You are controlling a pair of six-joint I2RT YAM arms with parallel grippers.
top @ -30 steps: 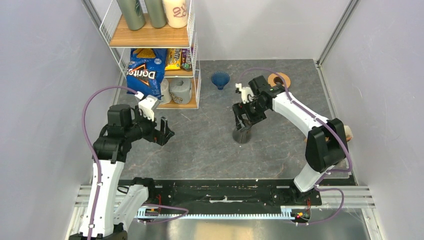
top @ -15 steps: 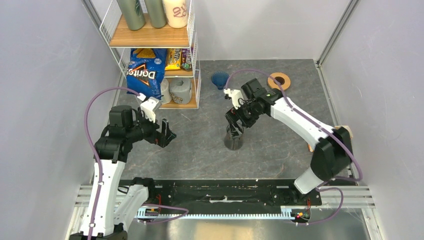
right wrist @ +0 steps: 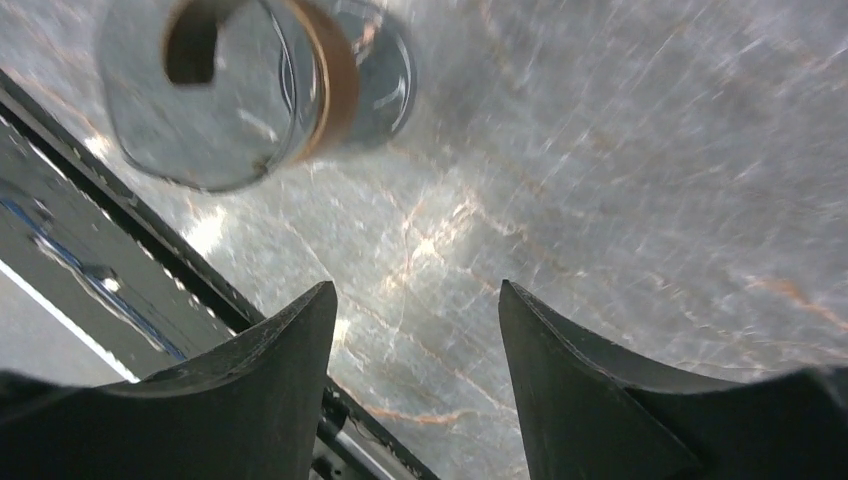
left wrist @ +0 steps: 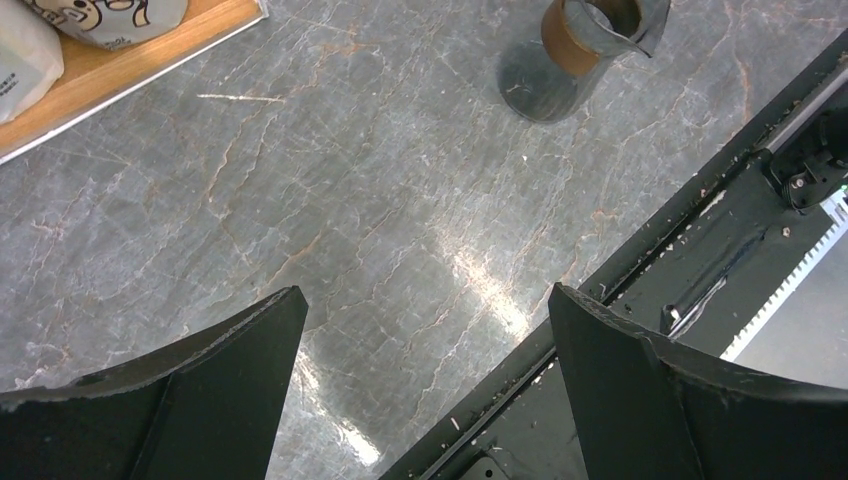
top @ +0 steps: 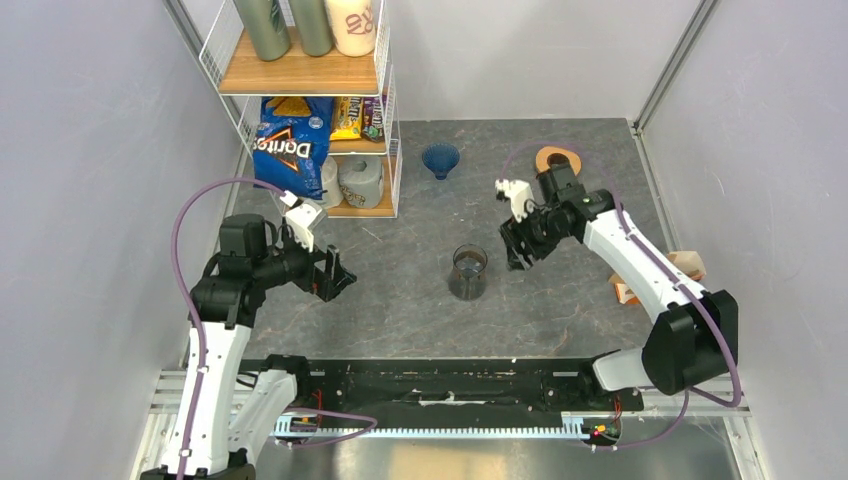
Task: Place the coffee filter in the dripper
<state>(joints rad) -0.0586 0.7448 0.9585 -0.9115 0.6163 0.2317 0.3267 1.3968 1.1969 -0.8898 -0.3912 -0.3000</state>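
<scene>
The dripper (top: pixel 440 158), a dark blue see-through cone, stands at the back of the table, apart from both arms. A light-brown paper edge (top: pixel 688 262) shows at the orange-and-white holder (top: pixel 624 291) by the right wall, partly behind my right arm; I cannot tell if it is the coffee filter. My right gripper (top: pixel 517 250) is open and empty, right of a dark glass cup (top: pixel 468 272). In the right wrist view my right gripper (right wrist: pixel 415 300) hangs over bare table with the cup (right wrist: pixel 260 90) ahead. My left gripper (top: pixel 335 275) is open and empty, also in its wrist view (left wrist: pixel 425 320).
A tan wooden ring (top: pixel 557 158) lies at the back, right of the dripper. A wire shelf rack (top: pixel 320 70) with bottles, a Doritos bag (top: pixel 290 145) and paper rolls stands at the back left. The cup with its brown band shows in the left wrist view (left wrist: pixel 580 50). A black rail (top: pixel 450 385) runs along the near edge.
My right gripper carried the dark cup a little left and nearer, let it go, and pulled back to the right. The left arm has barely moved.
</scene>
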